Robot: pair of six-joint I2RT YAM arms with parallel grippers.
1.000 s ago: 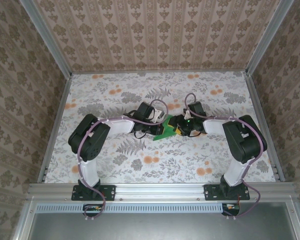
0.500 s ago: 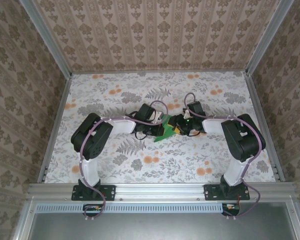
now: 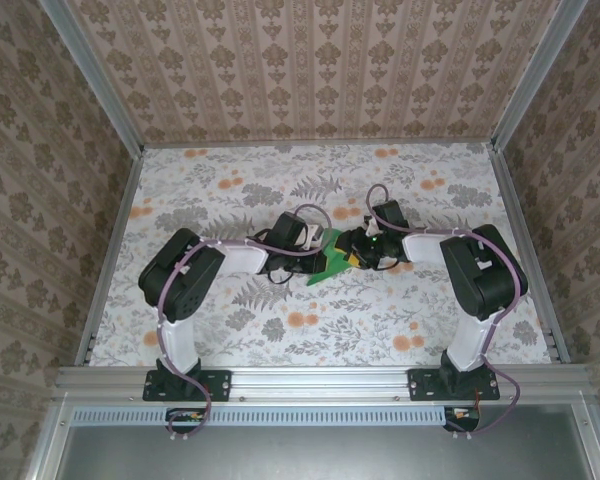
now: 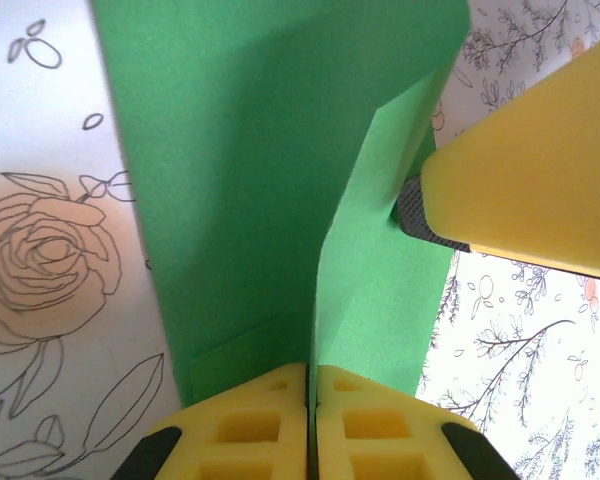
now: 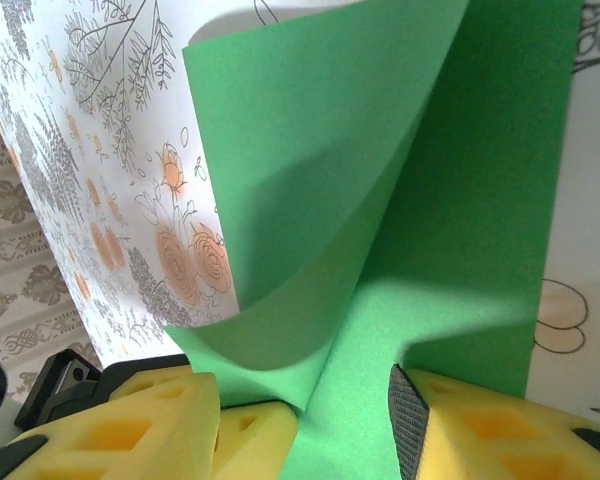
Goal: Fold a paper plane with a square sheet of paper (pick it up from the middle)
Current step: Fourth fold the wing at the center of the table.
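Left wrist, green paper (image 4: 230, 150), creased, one flap upright

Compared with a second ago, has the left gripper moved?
Yes, slightly: the left gripper, shut on the green paper, has edged toward the near rail.

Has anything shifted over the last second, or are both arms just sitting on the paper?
Very little. The left arm eased its forearm and wrist slightly toward the near edge, and the right arm barely shifted. Nothing was taken hold of or let go. The green paper stays put, the left tool shut on its fold and the right tool with its jaws apart astride it.
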